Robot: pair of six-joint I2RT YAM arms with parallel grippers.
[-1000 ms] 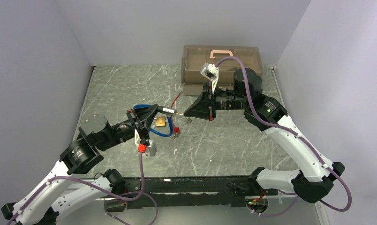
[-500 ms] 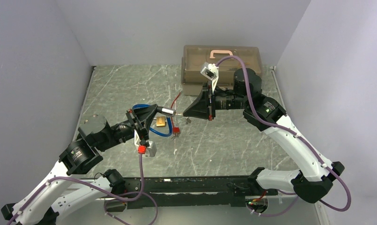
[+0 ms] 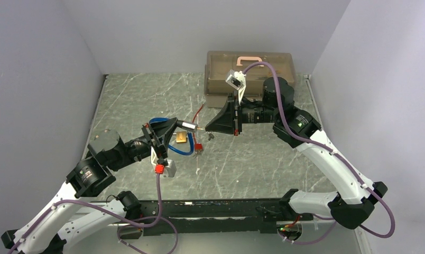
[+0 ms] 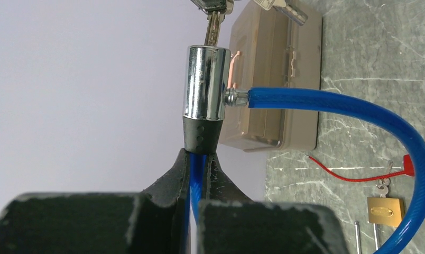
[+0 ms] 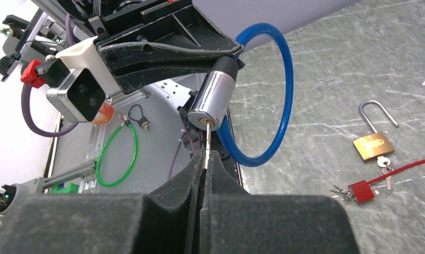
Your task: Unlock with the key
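A blue cable lock (image 3: 168, 138) has a chrome cylinder (image 3: 188, 125) at its end. My left gripper (image 3: 172, 123) is shut on the blue cable just behind the cylinder (image 4: 204, 84) and holds it up in the air, pointing right. My right gripper (image 3: 210, 127) is shut on a small silver key (image 5: 205, 144). The key's tip stands in the keyhole on the cylinder's face (image 5: 206, 123). In the left wrist view the key (image 4: 214, 26) enters the cylinder's far end. The blue loop (image 5: 274, 90) hangs beside the cylinder.
A brass padlock (image 3: 182, 138) with its shackle open lies on the marble table (image 3: 263, 159) under the cable. A red tag (image 3: 199, 147) with small keys and a red cord lies beside it. A brown plastic case (image 3: 249, 71) stands at the back.
My right gripper has moved a little to the left with the key, closing the gap to the cylinder. The key tip now meets the keyhole. The left arm has barely moved.
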